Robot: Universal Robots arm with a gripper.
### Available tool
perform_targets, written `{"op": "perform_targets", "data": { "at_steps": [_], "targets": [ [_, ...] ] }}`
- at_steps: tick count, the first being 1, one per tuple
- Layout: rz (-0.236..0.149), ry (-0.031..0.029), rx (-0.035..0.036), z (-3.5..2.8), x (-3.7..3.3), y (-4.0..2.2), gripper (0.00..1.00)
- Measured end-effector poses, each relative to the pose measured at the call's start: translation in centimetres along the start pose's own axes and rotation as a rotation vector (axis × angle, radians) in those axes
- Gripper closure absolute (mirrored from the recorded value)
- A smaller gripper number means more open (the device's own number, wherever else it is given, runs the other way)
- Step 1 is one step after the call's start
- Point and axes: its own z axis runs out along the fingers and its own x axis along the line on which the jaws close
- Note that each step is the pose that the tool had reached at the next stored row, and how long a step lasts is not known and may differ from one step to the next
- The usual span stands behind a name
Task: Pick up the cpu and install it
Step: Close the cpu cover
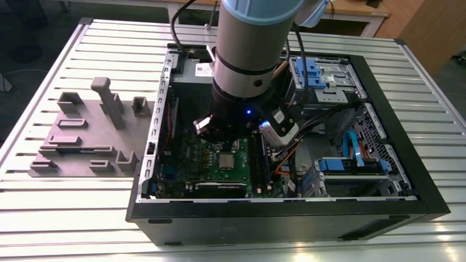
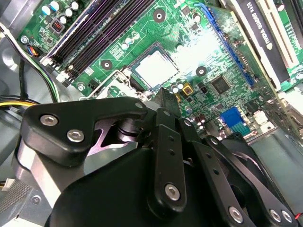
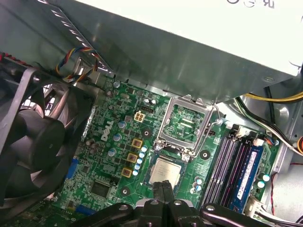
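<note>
The cpu (image 1: 227,160) lies flat in the socket of the green motherboard (image 1: 191,164) inside the open computer case. In both wrist views its silver top (image 3: 166,170) (image 2: 154,68) faces up, with nothing on it. The socket's metal retention frame (image 3: 185,124) is swung open beside the cpu. My gripper (image 3: 163,190) hangs just above the cpu's near edge, and its two black fingers are pressed together with nothing between them. In the second wrist view the gripper (image 2: 164,97) ends a short way from the chip.
A black case fan (image 3: 33,137) stands beside the board. Memory slots (image 3: 232,165) run along the socket's other side. Grey fixture blocks (image 1: 87,131) sit on the slatted table at the exterior view's left. Drive bays with blue clips (image 1: 320,76) and cables crowd the case's right.
</note>
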Motion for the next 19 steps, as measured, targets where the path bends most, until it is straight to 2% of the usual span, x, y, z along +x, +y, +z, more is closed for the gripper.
{"op": "perform_targets", "data": {
  "at_steps": [6, 11, 12, 15, 16, 17, 19],
  "targets": [
    [0.0, 0.0005, -0.0003, 0.0, -0.16, -0.05, 0.9],
    [-0.001, 0.0132, -0.0052, 0.0, -1.54, -0.51, 0.9],
    [-0.002, 0.0135, -0.0099, -0.01, -1.65, -0.55, 0.9],
    [-0.015, -0.0017, -0.0575, 0.02, -1.73, -0.57, 0.9],
    [-0.024, -0.0048, -0.0682, 0.05, -1.73, -0.57, 0.9],
    [-0.037, -0.0046, -0.0701, 0.12, -1.73, -0.57, 0.9],
    [-0.072, -0.0011, -0.0688, 0.26, -1.74, -0.58, 0.9]
  ]
}}
